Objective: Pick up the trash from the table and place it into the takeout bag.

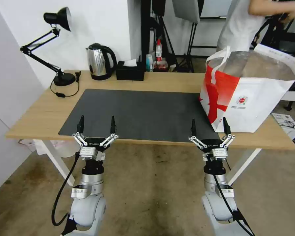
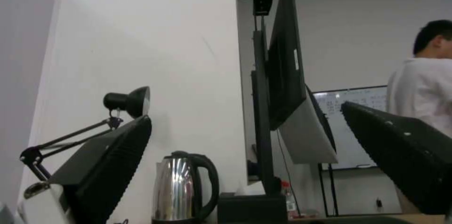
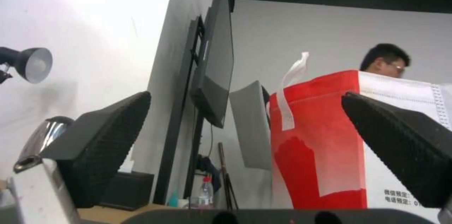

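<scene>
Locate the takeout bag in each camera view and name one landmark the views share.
Head view: takeout bag upright on the table's right end, beyond the right gripper.
Left wrist view: not in it.
Right wrist view: bag between the open fingers.
Shared landmark: steel kettle.

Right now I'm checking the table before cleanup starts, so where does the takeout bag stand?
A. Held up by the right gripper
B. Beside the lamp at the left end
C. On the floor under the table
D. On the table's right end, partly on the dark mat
D. The takeout bag stands upright on the right end of the table, its near corner overlapping the dark mat, and no gripper touches it.
</scene>
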Motion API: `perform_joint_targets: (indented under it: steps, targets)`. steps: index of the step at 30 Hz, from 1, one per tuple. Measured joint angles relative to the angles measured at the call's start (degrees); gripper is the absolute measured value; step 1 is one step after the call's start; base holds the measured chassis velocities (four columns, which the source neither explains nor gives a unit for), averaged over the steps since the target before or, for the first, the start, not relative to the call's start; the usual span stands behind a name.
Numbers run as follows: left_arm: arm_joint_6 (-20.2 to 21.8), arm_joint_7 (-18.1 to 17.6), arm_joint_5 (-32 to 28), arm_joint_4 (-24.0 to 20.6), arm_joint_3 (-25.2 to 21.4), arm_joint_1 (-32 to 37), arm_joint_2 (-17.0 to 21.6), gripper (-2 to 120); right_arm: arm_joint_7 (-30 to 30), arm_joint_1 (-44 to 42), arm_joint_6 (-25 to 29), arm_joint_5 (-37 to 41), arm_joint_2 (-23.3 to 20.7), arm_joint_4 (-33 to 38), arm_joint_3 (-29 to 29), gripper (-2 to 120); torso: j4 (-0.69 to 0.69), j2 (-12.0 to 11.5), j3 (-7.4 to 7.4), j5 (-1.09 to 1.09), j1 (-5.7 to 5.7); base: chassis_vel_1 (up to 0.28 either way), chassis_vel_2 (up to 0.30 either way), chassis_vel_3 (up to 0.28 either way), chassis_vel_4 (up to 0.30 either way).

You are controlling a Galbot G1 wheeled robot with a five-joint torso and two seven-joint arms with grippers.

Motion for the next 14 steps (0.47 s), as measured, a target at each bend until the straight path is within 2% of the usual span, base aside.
perform_joint_targets:
  steps: [14]
  targets:
    - [0.0,0.0,0.0,0.0,0.0,0.0,0.0,100,0.0,0.0,0.0,0.0,0.0,0.0,0.0,100,0.00,0.0,0.00,0.00,-0.01,0.000,0.000,0.000,0.000]
